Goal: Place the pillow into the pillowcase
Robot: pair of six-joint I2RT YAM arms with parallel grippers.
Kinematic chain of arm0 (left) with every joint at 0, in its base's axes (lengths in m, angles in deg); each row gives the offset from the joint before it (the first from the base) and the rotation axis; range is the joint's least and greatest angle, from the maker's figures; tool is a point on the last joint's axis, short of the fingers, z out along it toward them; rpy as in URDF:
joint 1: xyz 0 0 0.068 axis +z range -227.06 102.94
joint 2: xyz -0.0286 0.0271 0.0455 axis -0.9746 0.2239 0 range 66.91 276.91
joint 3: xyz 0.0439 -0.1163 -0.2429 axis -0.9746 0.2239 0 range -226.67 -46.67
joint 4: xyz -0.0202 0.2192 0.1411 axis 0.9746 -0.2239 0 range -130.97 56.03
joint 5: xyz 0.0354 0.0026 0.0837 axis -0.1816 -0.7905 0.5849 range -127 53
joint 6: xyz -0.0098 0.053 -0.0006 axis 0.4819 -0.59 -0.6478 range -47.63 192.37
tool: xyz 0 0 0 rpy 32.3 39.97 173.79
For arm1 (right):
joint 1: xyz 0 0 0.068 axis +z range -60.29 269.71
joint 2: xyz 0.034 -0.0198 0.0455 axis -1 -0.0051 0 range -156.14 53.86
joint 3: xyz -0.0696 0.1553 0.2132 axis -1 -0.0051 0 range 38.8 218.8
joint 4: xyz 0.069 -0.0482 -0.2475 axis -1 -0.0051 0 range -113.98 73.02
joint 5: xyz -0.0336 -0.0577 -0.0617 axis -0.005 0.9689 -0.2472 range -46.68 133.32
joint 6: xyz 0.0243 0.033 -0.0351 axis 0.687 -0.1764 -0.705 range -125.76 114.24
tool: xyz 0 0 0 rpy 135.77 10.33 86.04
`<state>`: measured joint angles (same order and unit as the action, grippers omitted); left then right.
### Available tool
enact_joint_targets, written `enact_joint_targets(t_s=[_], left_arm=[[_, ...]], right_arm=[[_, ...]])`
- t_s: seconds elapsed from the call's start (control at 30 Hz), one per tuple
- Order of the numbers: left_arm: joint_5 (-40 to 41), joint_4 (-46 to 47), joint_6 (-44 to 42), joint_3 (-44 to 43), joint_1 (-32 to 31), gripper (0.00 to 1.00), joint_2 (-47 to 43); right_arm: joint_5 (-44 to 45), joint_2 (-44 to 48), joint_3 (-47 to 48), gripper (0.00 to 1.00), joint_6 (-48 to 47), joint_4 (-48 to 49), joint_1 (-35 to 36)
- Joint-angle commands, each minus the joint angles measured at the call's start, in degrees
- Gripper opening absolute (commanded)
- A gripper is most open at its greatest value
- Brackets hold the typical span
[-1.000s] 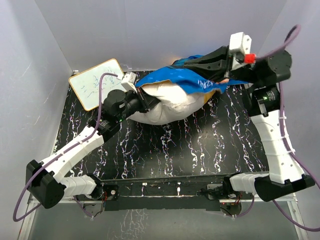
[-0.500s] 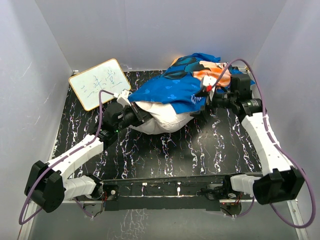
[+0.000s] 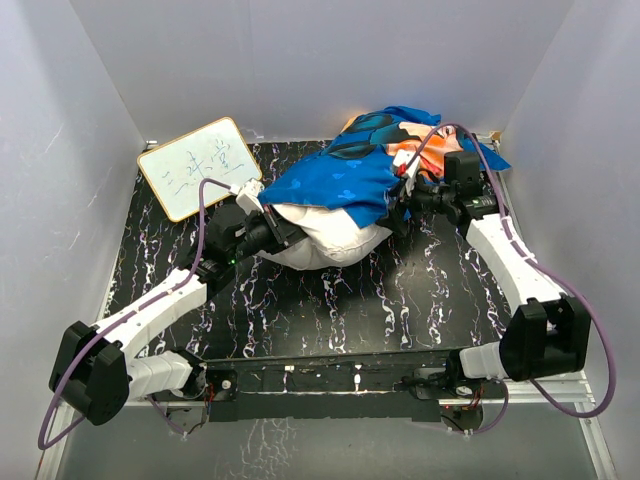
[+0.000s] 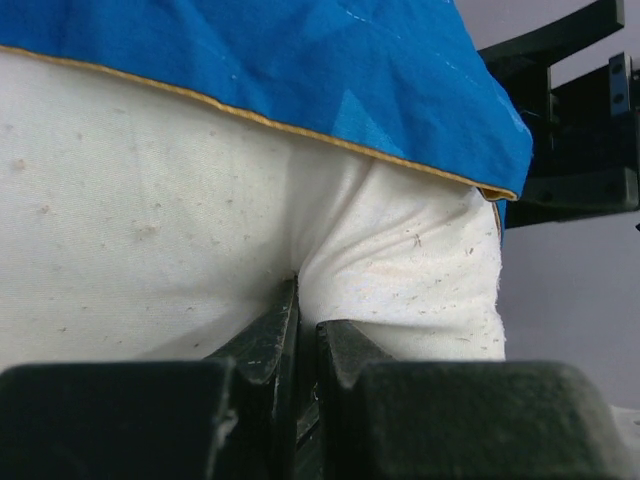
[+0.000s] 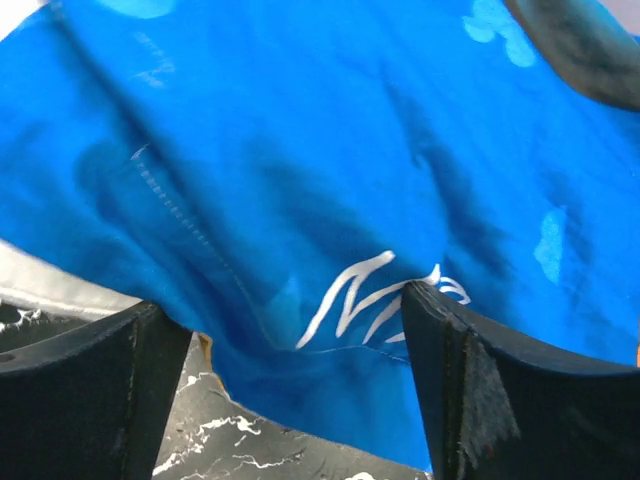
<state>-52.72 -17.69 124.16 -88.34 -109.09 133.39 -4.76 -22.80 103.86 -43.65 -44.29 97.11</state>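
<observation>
The white pillow (image 3: 335, 237) lies at the back middle of the table, its far part covered by the blue printed pillowcase (image 3: 340, 178). My left gripper (image 3: 276, 226) is shut on a pinch of the pillow's near left end. In the left wrist view the closed fingers (image 4: 270, 335) bite a fold of white pillow (image 4: 150, 230), just below the pillowcase's orange-edged hem (image 4: 300, 60). My right gripper (image 3: 401, 205) is open at the pillowcase's right front corner. Its fingers (image 5: 480, 380) stand wide apart, with blue cloth and white lettering (image 5: 300, 180) draped between them.
A whiteboard (image 3: 197, 167) with writing lies tilted at the back left corner. Bunched orange and blue cloth (image 3: 425, 140) piles against the back right wall. Black marbled tabletop (image 3: 330, 310) shows in front of the pillow.
My right gripper let go of the pillowcase it held raised, dropped down and now sits open at its right front edge. The case has settled over the pillow. My left gripper keeps its hold.
</observation>
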Motion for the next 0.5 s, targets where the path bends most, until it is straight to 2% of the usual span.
enact_joint_targets(t_s=[0.0,0.1,0.13,0.23,0.33,0.47], left_arm=[[-3.24,4.22,0.48,-4.04,0.22,0.00,-1.87],[-3.64,4.35,0.33,-4.03,0.23,0.00,-1.51],[-3.71,4.51,0.33,-4.11,0.25,0.00,-1.45],[-3.81,4.58,0.33,-4.48,0.32,0.00,-1.18],[-3.27,3.07,0.91,-6.54,0.24,0.00,-0.90],[-3.27,-0.34,0.95,-12.69,0.33,0.00,0.59]], right_arm=[[0.66,-1.70,4.40,0.79,8.43,9.70,0.11],[-4.18,-2.82,4.46,0.59,9.58,9.64,0.08],[-5.80,-3.46,4.65,0.42,10.01,9.20,0.19],[-11.16,-5.67,7.95,0.09,11.31,4.43,0.13],[-18.13,-4.64,13.25,0.08,17.87,4.85,0.16],[-23.64,-0.53,20.81,0.08,43.79,29.61,1.02]])
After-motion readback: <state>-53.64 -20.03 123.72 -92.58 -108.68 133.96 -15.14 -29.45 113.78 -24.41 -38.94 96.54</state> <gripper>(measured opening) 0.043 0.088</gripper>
